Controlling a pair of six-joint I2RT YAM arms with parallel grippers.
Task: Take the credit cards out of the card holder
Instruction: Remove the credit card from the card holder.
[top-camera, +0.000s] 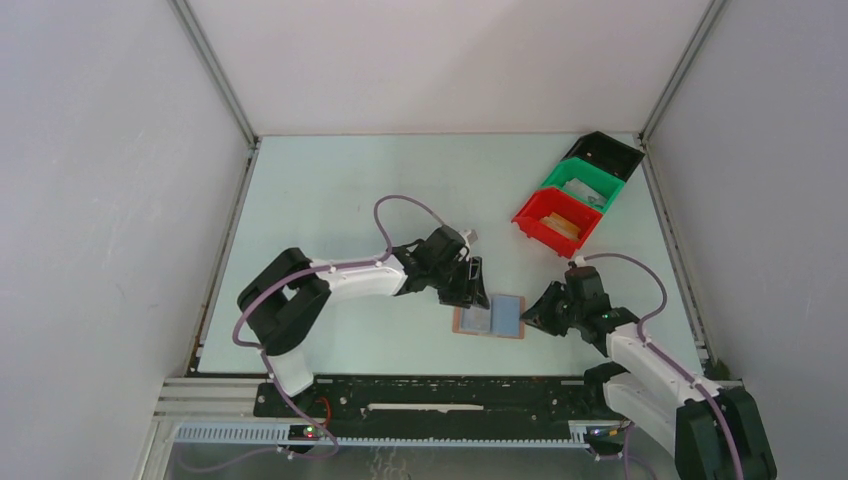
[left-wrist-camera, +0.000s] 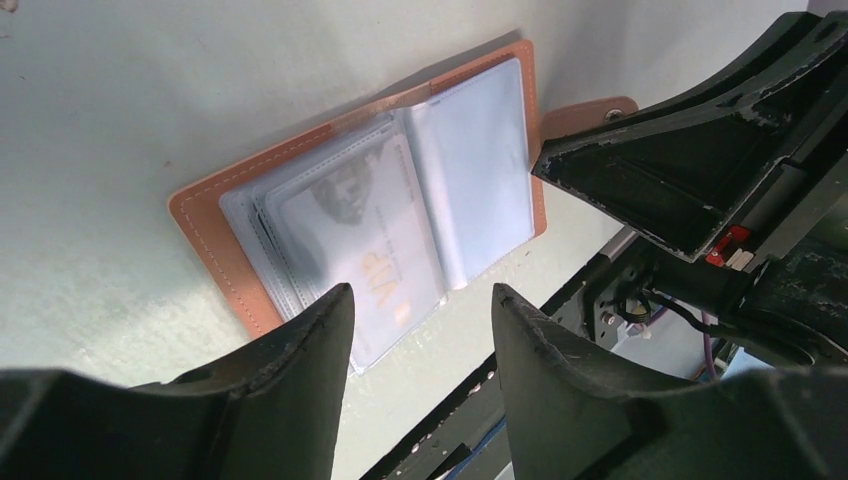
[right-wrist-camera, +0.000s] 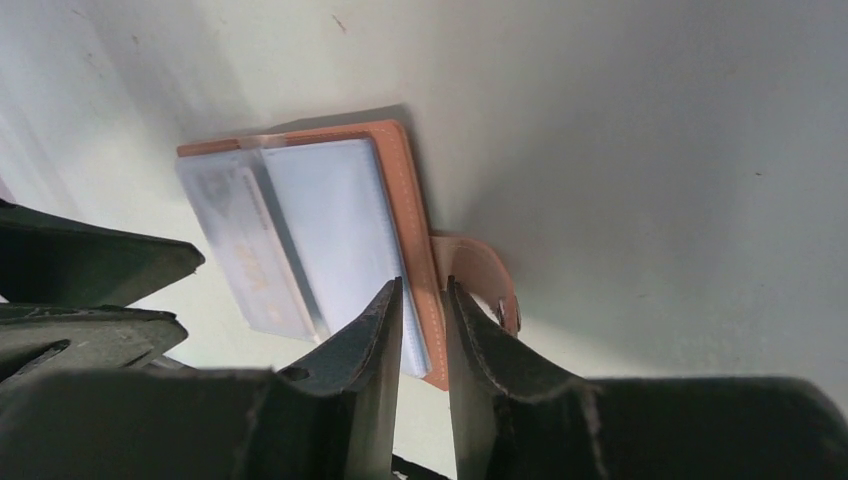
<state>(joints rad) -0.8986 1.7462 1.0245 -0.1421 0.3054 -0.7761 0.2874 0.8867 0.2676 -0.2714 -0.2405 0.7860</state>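
Note:
The card holder (top-camera: 489, 319), a brown leather wallet, lies open and flat on the table, its clear sleeves facing up. A pale blue-grey card (left-wrist-camera: 365, 235) with "VIP" lettering sits inside a sleeve; it also shows in the right wrist view (right-wrist-camera: 240, 250). Tan cards lie in the red bin; no black card is visible. My left gripper (left-wrist-camera: 420, 298) is open and empty, hovering over the wallet's left half (left-wrist-camera: 215, 235). My right gripper (right-wrist-camera: 422, 290) has its jaws almost together, tips at the wallet's right edge (right-wrist-camera: 405, 190) beside the strap tab (right-wrist-camera: 482, 275).
Red (top-camera: 555, 221), green (top-camera: 582, 186) and black (top-camera: 605, 153) bins stand in a row at the back right. The arms' base rail (top-camera: 450, 398) runs just in front of the wallet. Grey walls enclose the table on three sides.

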